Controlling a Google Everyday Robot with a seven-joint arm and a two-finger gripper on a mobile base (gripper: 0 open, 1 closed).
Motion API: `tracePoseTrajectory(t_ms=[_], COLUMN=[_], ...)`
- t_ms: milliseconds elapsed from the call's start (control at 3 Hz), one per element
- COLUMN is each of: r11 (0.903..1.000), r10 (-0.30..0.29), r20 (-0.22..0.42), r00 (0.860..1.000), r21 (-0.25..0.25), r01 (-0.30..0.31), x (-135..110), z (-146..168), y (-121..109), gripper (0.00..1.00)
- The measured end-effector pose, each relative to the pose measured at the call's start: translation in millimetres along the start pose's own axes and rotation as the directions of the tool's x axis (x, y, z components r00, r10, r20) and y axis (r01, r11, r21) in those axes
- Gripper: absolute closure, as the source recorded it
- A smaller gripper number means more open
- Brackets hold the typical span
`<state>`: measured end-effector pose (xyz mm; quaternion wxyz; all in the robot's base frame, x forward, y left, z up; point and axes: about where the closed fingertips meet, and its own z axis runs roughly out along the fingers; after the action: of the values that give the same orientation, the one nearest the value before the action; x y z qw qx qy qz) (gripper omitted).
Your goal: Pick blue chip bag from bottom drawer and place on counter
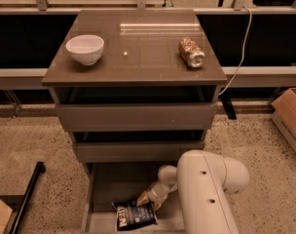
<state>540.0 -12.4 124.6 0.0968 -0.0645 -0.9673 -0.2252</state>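
Note:
The blue chip bag [134, 215] lies flat on the grey floor of the open bottom drawer [109, 185], near its front. My gripper [147, 200] reaches down into the drawer from the white arm [206, 189] on the right, with its tan fingertips at the bag's upper right edge. The counter [138, 52] is the glossy grey-brown top of the cabinet, above the two upper drawers.
A white bowl [85, 48] stands on the counter's left side. A gold-brown can [192, 52] lies on its right side. A black pole [25, 199] leans on the floor at left. A cardboard box [290, 116] sits at right. A cable [238, 57] hangs behind.

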Motion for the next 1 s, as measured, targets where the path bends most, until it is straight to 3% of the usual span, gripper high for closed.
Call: tracePoseTrajectory(t_ms=[667,1000], r11=[0.9999,0.9996], r10=[-0.008,-0.017], r20=[-0.017,0.010], r00=[1.000,1.000], r21=[0.015,0.024], r01=[0.008,0.016], x=[4.8,5.4], z=[-0.1,-29.8], y=[11.2,15.5], gripper=[0.89,1.00])
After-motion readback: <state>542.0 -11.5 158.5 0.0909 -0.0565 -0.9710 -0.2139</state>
